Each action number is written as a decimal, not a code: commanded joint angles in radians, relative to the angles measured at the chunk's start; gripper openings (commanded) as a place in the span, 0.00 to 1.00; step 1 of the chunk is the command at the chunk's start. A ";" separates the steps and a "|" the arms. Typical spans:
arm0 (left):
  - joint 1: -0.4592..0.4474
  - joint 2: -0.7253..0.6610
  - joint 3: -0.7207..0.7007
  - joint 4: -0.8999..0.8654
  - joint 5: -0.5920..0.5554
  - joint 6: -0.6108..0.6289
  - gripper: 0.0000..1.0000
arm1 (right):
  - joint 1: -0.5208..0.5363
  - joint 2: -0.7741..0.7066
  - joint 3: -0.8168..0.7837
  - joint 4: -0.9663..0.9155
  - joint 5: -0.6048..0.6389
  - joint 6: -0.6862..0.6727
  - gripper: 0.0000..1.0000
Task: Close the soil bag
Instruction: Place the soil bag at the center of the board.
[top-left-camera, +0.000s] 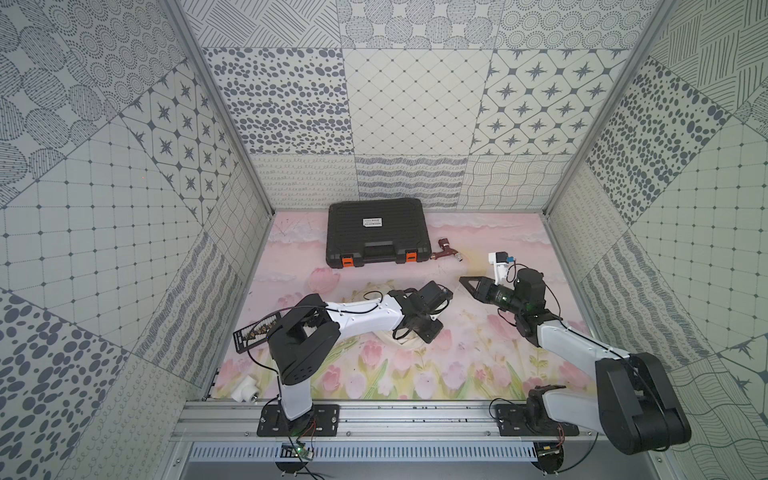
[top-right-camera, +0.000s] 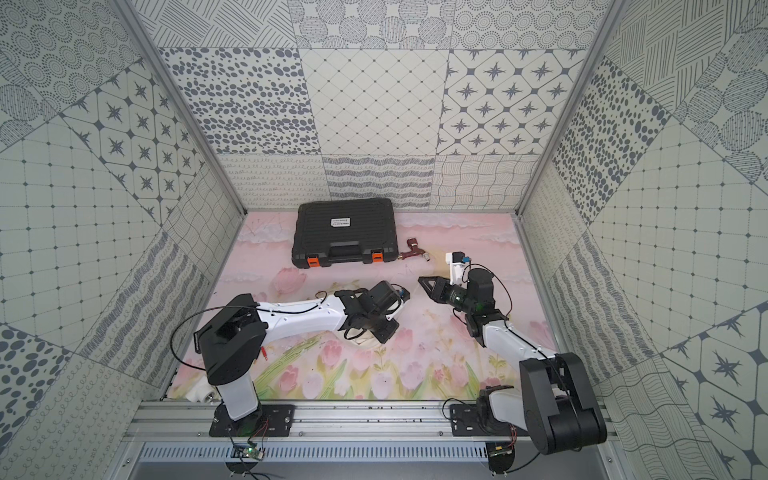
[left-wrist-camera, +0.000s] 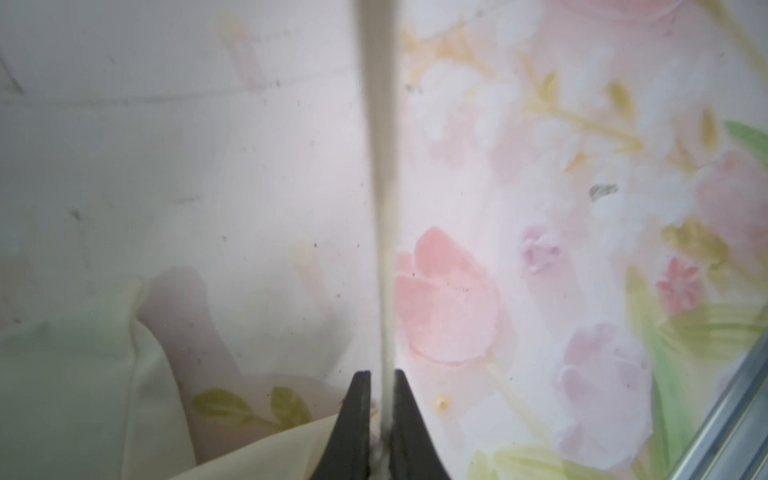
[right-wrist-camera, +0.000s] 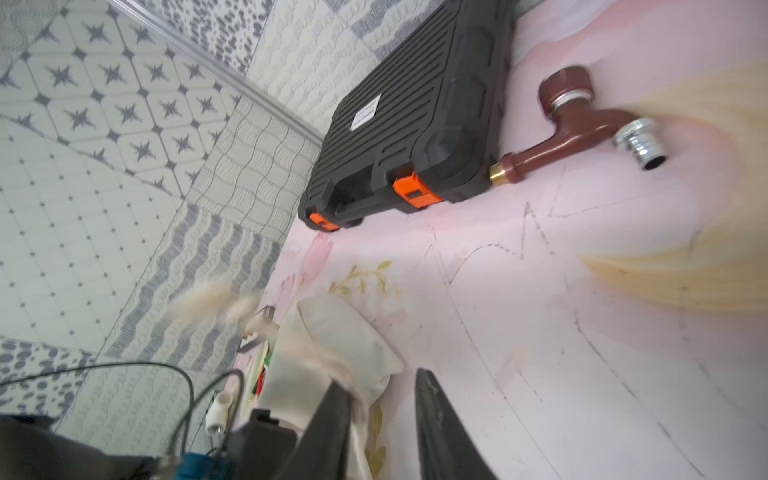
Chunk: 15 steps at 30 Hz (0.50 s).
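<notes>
left end effector (left-wrist-camera: 381, 374): pinching the cord (left-wrist-camera: 380, 166) taut, probably to cinch
right end effector (right-wrist-camera: 376, 376): spread, empty, near the soil bag (right-wrist-camera: 332, 332)

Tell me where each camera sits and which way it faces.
Top views: above the base rail, looking down into the cell; left arm, right arm and black case show.
Left wrist: on the left arm, looking down at the floral mat; left claw shut on the drawstring cord.
Right wrist: on the right arm, facing the black case and maroon tap; open right claw shows.
Shared: both wrist views catch the soil bag.
</notes>
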 joint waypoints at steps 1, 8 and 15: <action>0.073 0.036 0.012 -0.080 0.084 -0.080 0.00 | -0.007 -0.080 0.024 -0.040 0.122 -0.086 0.52; 0.110 0.054 0.120 -0.141 0.076 -0.017 0.11 | -0.015 -0.181 0.069 -0.286 0.368 -0.188 0.80; 0.115 -0.095 0.116 -0.130 0.087 -0.008 0.48 | -0.017 -0.196 0.130 -0.403 0.605 -0.277 0.97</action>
